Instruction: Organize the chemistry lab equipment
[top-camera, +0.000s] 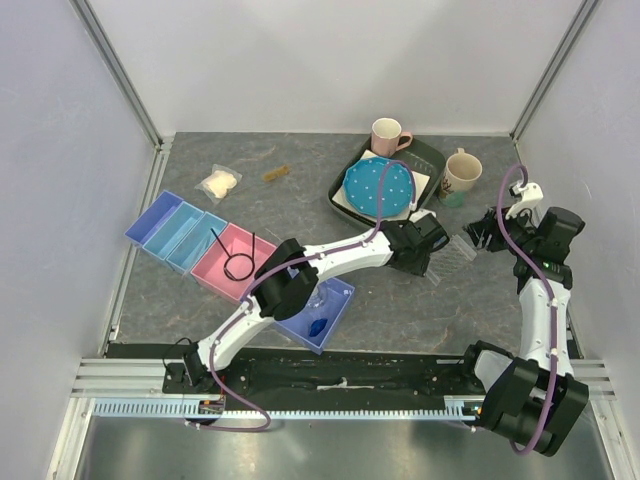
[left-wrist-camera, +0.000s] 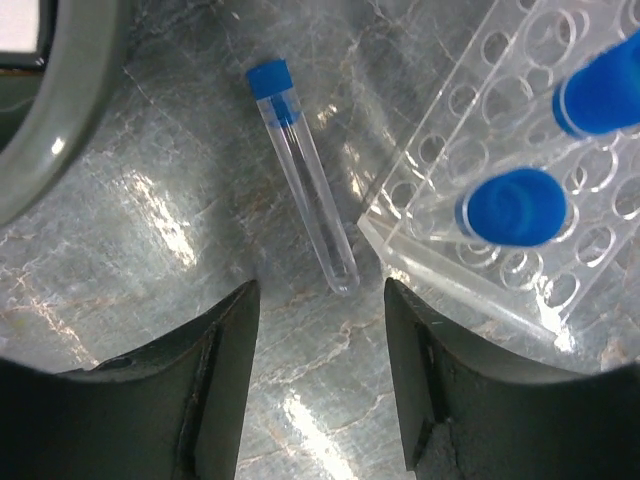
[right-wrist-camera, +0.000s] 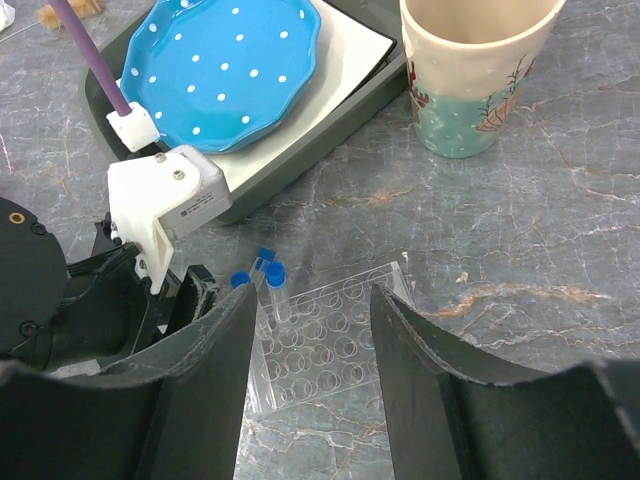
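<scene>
Left gripper (left-wrist-camera: 318, 330), jaws wide, aligned on blue-capped tube (left-wrist-camera: 305, 180) beside clear tube rack (left-wrist-camera: 440, 150) (for racking, presumably); right gripper (right-wrist-camera: 312, 340) wide, empty.

Loose tube (left-wrist-camera: 303, 180) lies in gap: rack (left-wrist-camera: 440, 150) edge close right, tray rim (left-wrist-camera: 80, 90) farther left.

We see soft, even overhead light, white glare on the table (left-wrist-camera: 170, 230) and blurred near caps (left-wrist-camera: 512, 207)
</scene>
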